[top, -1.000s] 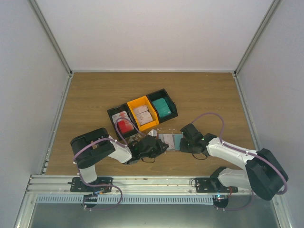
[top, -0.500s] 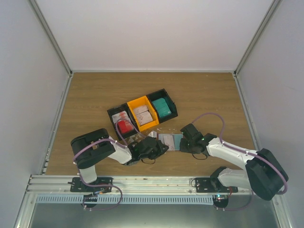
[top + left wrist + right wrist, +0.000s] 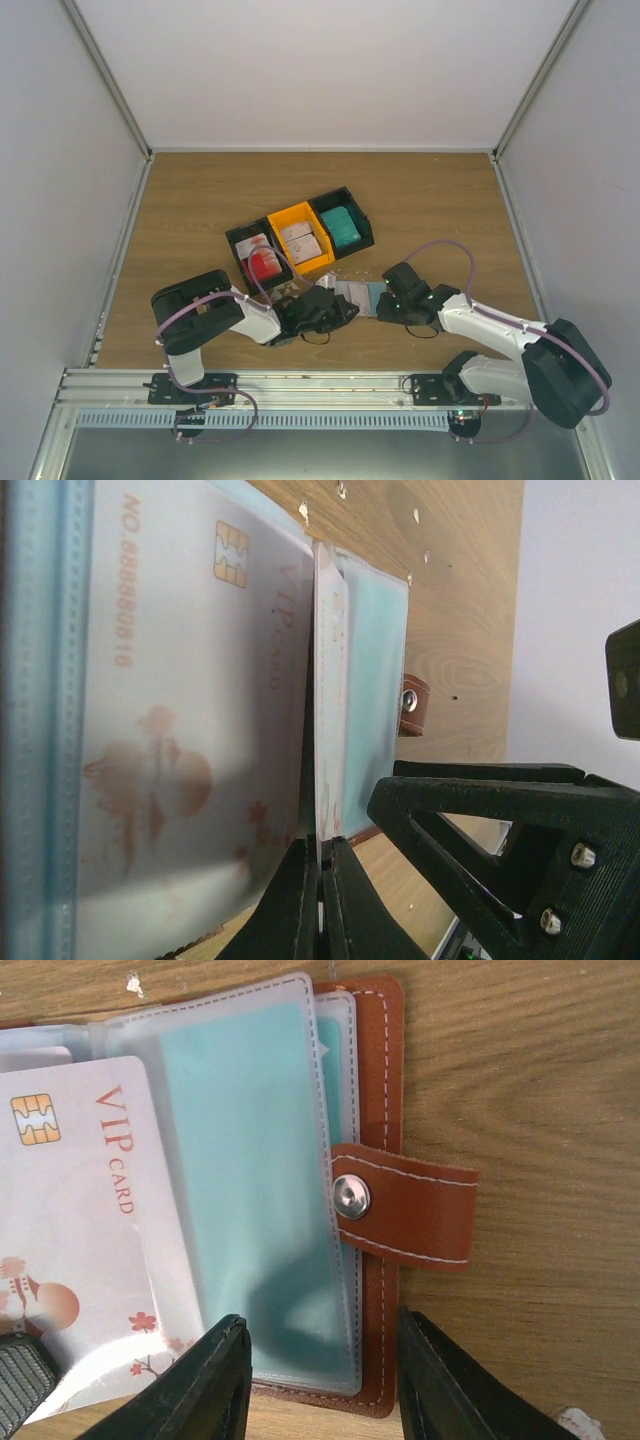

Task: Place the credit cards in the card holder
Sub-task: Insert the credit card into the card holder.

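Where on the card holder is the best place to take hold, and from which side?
The snap strap, approached from above on the clasp side. It juts past the card holder leather edge onto the table, clear of the plastic sleeves, and looks narrow enough for the right gripper, its jaws open, to span. It lies flat, so pinching may take a slight scrape.

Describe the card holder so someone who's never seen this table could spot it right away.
On the wooden table, find the row of three bins. Just on their near side lies the card holder, spread open. It alone is reddish-brown leather, with a snap strap and clear sleeves holding cards.
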Controlling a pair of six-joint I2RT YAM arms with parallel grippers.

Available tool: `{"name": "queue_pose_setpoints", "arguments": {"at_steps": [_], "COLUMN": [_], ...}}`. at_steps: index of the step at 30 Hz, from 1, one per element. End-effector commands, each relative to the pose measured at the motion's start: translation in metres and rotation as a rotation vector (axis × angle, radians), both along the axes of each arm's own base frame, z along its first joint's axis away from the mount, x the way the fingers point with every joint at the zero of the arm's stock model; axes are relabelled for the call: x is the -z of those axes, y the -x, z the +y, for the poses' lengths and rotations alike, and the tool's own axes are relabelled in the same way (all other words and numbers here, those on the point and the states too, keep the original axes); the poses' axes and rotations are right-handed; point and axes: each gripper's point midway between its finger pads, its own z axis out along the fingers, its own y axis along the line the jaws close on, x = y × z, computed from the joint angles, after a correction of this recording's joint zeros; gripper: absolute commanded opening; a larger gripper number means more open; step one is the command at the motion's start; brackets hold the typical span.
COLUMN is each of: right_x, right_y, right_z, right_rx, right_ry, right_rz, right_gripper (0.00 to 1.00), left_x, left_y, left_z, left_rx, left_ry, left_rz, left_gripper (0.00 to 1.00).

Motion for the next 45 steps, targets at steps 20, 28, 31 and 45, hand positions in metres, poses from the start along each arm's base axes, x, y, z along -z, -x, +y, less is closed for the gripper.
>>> {"name": "queue_pose_setpoints", "arguments": {"at_steps": [20,28,31,45], "right_x": [0.000,-0.005,-0.005,-0.012], "right_y": [0.006,0.001,0.000,-0.003], "right_z": [-0.007,-0.010,-0.010,0.006], "right_rx": [-0.010,0.012,0.012,-0.055], "right_ry": [0.043,0.050,0.049,-0.044], "right_rz": [0.011,-0.016,-0.021,-0.046], "right_gripper": [0.44,0.47,0.48,0.54], "left_x": [0.021,0.003,0.001,-0.002], "left_y": [0.006,0.011,0.015,0.027], "left_z": [-0.013,-0.013,-0.010,-0.003], "left_rx": [0.125,0.179,0.185,0.214], "left_ry": [-0.121,-0.170,-0.194,-0.210], "left_rz": [-0.007,-0.063,-0.061,-0.032], "left_gripper": [0.11,0.30,0.35,0.57]}}
